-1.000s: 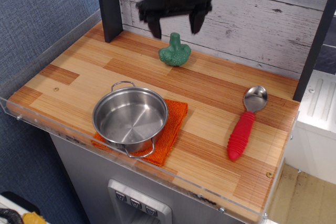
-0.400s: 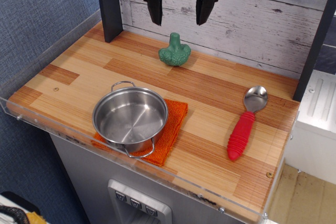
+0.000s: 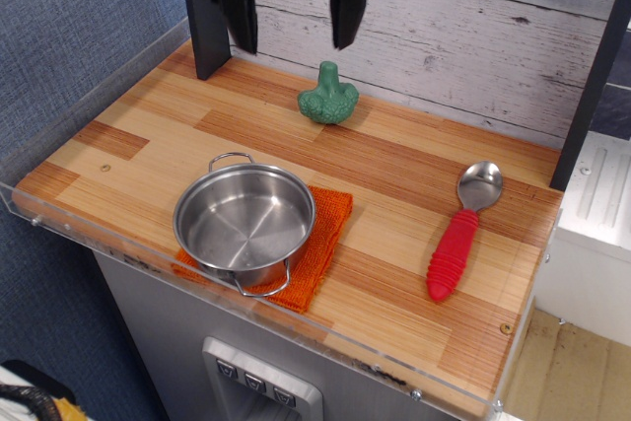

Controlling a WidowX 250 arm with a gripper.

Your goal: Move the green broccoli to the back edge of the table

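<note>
The green broccoli lies on the wooden table close to the back wall, head down and stem pointing up. My black gripper hangs high above the table, up and to the left of the broccoli, apart from it. Its two fingers are spread wide and hold nothing.
A steel pot stands on an orange cloth at the front left. A spoon with a red handle lies at the right. A dark post stands at the back left. A clear rim runs along the front edge.
My gripper has risen and moved left, away from the broccoli, still open. The broccoli, pot and spoon have not moved.
</note>
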